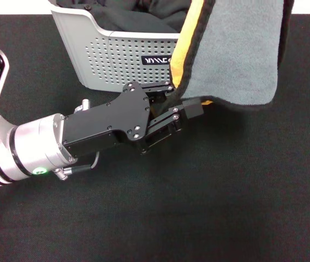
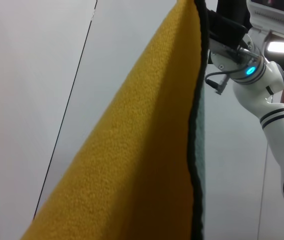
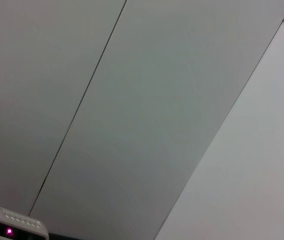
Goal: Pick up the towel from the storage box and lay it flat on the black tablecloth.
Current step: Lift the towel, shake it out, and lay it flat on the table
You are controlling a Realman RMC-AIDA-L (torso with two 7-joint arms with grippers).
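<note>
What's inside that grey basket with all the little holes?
Dark black fabric fills the storage box. The towel hangs in front of its right side, by the left gripper, so what lies in that part is covered.

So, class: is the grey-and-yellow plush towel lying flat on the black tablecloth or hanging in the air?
Hanging: the grey-and-yellow plush towel drapes down from above the matte black tablecloth, its lower edge at the left gripper.

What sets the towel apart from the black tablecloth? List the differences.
The towel hangs lifted; the black tablecloth lies flat. The towel is grey and yellow-orange with black edging; the tablecloth is plain black. Both are cloth. The left gripper is at the towel's lower edge.
</note>
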